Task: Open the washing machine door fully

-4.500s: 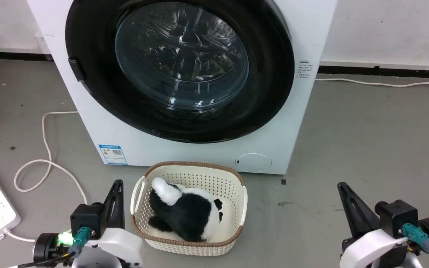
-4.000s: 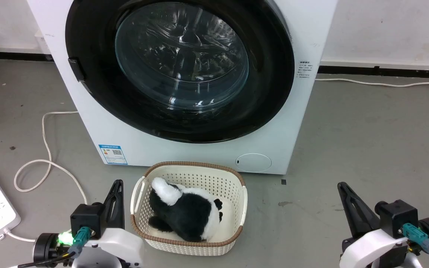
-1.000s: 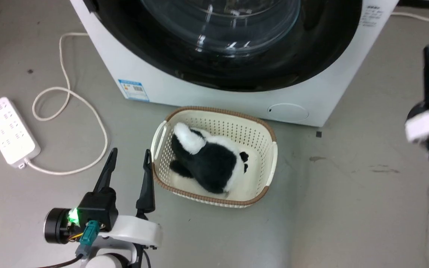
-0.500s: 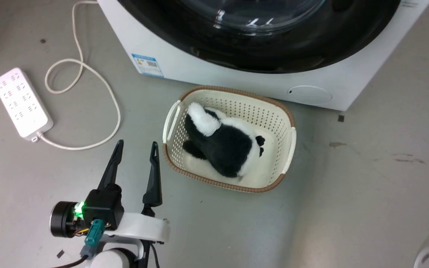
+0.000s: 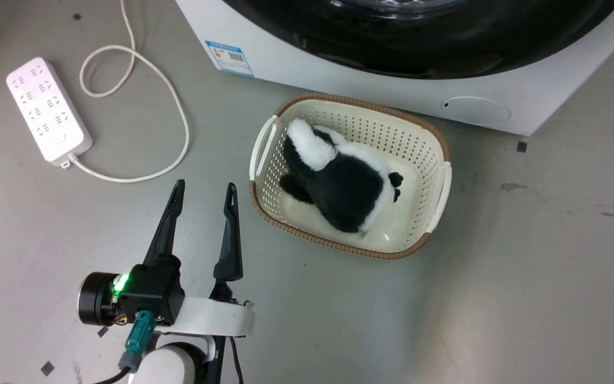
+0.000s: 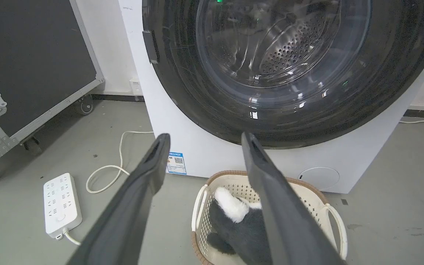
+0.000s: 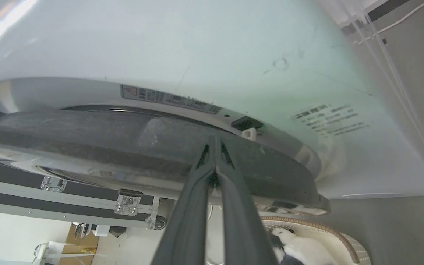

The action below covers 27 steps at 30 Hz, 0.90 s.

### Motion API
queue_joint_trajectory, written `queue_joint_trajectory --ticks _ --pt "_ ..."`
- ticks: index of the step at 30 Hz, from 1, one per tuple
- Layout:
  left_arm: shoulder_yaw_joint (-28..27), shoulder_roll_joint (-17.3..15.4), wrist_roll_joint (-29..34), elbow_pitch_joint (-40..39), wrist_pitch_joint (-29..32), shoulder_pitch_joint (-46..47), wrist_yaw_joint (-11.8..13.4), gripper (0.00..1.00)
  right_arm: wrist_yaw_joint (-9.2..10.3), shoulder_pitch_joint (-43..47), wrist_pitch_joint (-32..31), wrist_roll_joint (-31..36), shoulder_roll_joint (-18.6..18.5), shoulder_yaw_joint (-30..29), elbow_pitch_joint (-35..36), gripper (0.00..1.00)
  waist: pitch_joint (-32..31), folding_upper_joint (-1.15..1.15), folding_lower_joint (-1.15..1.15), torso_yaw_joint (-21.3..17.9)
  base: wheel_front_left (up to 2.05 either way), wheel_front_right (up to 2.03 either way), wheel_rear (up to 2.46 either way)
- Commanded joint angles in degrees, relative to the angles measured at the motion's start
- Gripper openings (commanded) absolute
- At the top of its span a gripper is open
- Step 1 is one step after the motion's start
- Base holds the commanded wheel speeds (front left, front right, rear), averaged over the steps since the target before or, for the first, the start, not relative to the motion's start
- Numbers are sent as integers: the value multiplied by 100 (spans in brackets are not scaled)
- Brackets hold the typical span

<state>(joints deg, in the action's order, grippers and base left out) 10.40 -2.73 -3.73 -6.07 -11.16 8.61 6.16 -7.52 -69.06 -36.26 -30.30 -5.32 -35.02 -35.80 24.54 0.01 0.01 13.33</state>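
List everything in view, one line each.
washing machine: 1, white, behind basket
washing machine door: 1, black rim, clear glass, machine front
basket: 1, cream, brown rim, floor before machine
plush toy: 1, black and white, in basket
power strip: 1, white, floor left of basket
strip cable: 1, white, looped on floor
wheeled case: 1, black, metal edges, left of machine
left gripper: 1, dark, jaws open, beside basket
right gripper: 1, dark, jaws shut, at door edge

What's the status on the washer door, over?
Left gripper: jaws open, over floor. Right gripper: jaws shut, tips at the washing machine door rim. Door not swung open. Basket with plush toy on floor before it.
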Motion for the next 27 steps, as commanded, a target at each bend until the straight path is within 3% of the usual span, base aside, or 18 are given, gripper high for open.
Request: queue_joint_trajectory --ticks 1,9,18,20,23,27 --pt "28 -11 -22 -41 -55 111 46 100 2 -264 -97 -22 -26 -112 -108 0 47 -1 -1 40 0 0 0" --pt "124 -12 -42 -65 -174 203 119 100 2 -790 -802 126 -27 -665 -431 0 165 -1 -1 176 0 0 0" --pt "127 -14 -128 10 -282 194 154 100 3 -439 -1461 -103 79 -883 -370 0 -11 -1 -1 206 0 0 0" --pt "161 -14 -162 203 -354 88 122 100 3 49 -1984 -579 199 -972 -156 0 -323 -1 -1 205 0 0 0" --pt "171 -15 -171 271 -384 -25 114 100 3 345 -2251 -869 233 -932 6 0 -505 -1 -1 204 0 0 0" --pt "187 -15 -154 382 -384 -181 -22 100 3 931 -2368 -1486 241 -384 65 0 -754 -1 -1 177 0 0 0"
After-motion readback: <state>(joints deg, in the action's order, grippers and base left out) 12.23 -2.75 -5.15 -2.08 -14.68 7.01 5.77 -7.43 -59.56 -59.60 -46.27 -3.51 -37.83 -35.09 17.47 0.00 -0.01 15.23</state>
